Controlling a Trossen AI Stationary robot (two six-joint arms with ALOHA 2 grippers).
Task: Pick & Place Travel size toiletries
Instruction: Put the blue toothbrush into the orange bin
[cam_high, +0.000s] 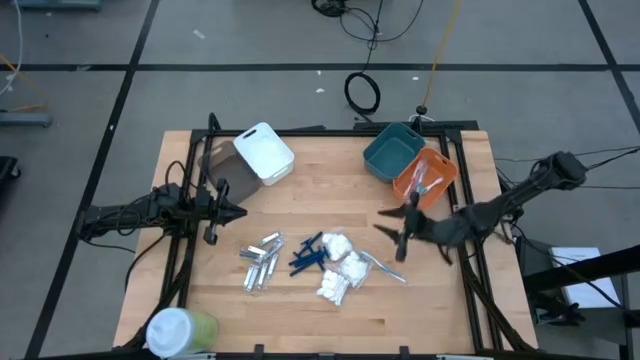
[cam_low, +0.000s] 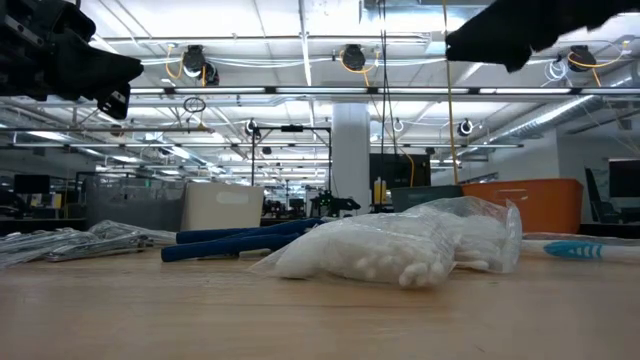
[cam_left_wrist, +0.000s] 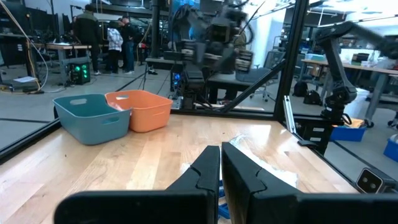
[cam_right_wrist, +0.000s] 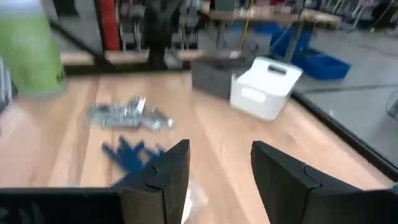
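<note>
The toiletries lie in a loose heap mid-table: silver tubes (cam_high: 260, 263) (cam_right_wrist: 127, 114), dark blue sticks (cam_high: 308, 252) (cam_right_wrist: 132, 152), white crinkly packets (cam_high: 340, 267) (cam_low: 400, 245), and a thin clear stick with a teal tip (cam_high: 385, 268) (cam_low: 585, 250). My right gripper (cam_high: 382, 222) (cam_right_wrist: 221, 165) hovers open above the table, just right of the heap and holding nothing. My left gripper (cam_high: 240, 212) (cam_left_wrist: 221, 165) hangs shut and empty over the table's left part, pointing toward the heap.
At the far edge stand a white bin (cam_high: 263, 152) beside a dark grey bin (cam_high: 220, 160) on the left, and a teal bin (cam_high: 393, 150) and orange bin (cam_high: 428, 175) on the right. A white-lidded green cup (cam_high: 180, 330) sits at the near-left corner. A black frame borders the table.
</note>
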